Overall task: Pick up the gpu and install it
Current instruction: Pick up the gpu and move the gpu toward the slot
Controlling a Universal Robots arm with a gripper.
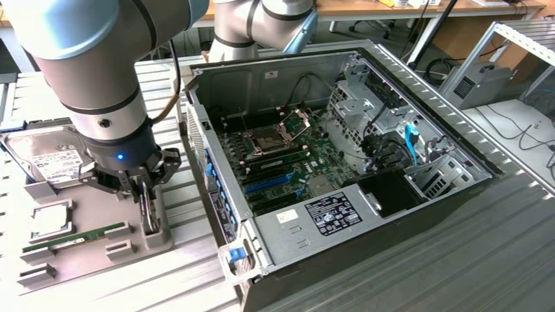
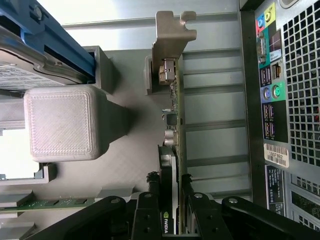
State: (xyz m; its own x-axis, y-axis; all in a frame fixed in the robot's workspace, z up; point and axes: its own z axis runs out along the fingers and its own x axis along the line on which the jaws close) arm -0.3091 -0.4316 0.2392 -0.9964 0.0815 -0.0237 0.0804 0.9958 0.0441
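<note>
Pincer (image 2: 170, 180) pinched the gpu (image 2: 177, 100) upright in its holder (image 2: 120, 150) beside the computer case (image 2: 300, 100); a straight lift seemed safest.

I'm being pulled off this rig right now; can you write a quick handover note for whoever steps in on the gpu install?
The hand is closed on the gpu, one finger on each side of the card.
The gpu stands on edge in its grey holder, beside the open PC case.
Done: card grasped.
Left: it is not yet lifted out, nor seated on the motherboard.
</note>
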